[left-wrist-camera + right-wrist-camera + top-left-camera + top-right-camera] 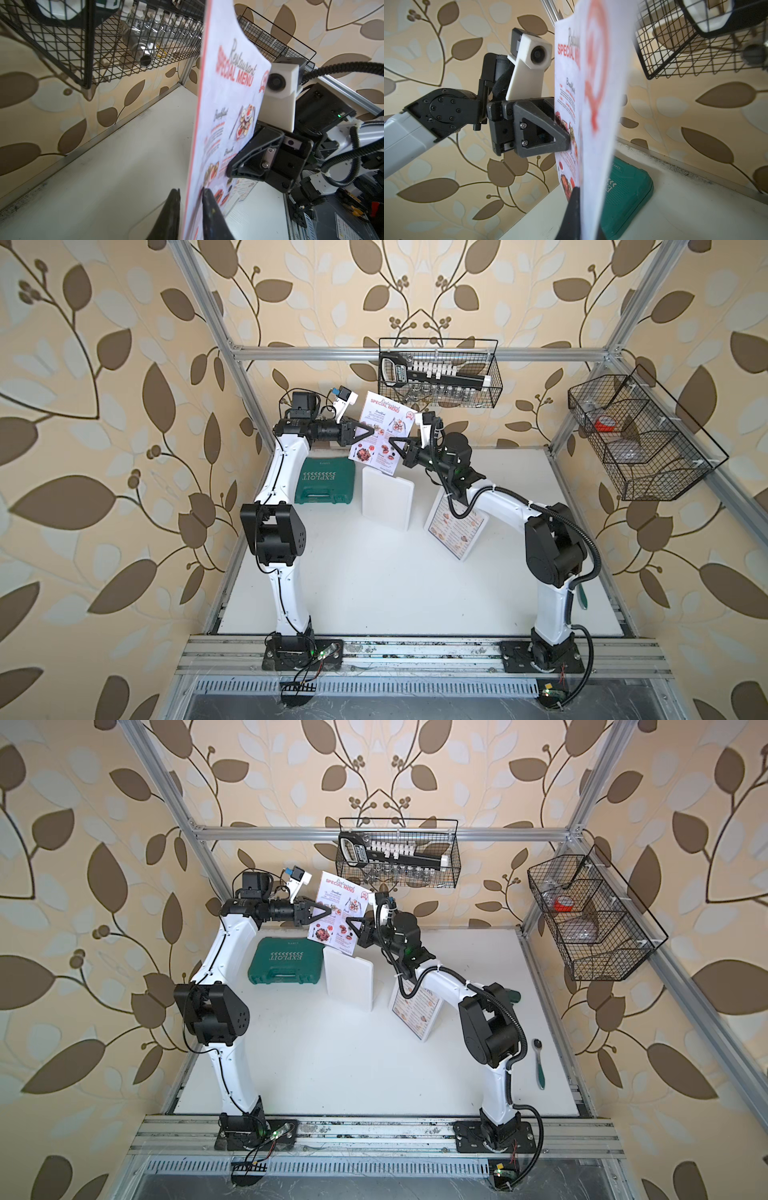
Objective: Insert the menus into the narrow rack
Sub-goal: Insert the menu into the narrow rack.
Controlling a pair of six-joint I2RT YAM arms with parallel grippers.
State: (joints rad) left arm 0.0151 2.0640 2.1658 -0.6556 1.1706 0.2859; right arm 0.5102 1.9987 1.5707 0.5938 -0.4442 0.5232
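White surface [374, 580], far side: menu [384, 423] upright in air, just beside wire basket [492, 393]. Right end effector [392, 443] clamped on right edge. Left end effector [371, 431] narrow, straddling left edge, seemingly not pinching. Risk: one-sided hold lets thin sheet swing, bow, snag mesh.

Wallpaper [124, 364] in pale cream with large brown and grey leaf sprigs covers the left, far and right walls. A silver aluminium frame [415, 352] runs along the corners and across the far wall. A matte white tabletop [374, 572] fills the middle, edged at its near side by a scuffed metal rail [415, 651] and a slotted strip [374, 688]. The light is soft and even.
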